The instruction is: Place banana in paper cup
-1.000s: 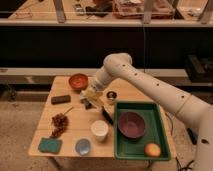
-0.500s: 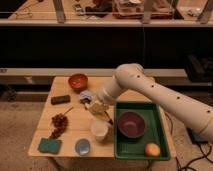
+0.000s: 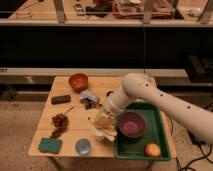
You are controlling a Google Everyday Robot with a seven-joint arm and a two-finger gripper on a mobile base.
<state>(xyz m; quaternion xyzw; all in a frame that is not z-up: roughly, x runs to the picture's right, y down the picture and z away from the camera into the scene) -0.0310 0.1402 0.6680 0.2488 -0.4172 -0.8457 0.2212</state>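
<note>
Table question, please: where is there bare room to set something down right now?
Bare wood lies between the orange bowl and the black block, and along the table's left edge beside the grapes. It is crowded mid-table, where the gripper, shut on the banana, hangs over the paper cup beside the green tray.

One camera looks down at my table [image 3: 75, 137] from its front edge, fairly near; my gripper [image 3: 102, 121] sits mid-table.

Wooden surface [image 3: 75, 122] with a green tray [image 3: 142, 147] at its right end, holding a maroon bowl [image 3: 131, 124] and a round orange fruit [image 3: 152, 150]. Left of the tray: orange bowl [image 3: 78, 81], dark bar [image 3: 60, 99], brown cluster [image 3: 59, 122], green sponge [image 3: 50, 145], blue-grey dish [image 3: 83, 146].
</note>
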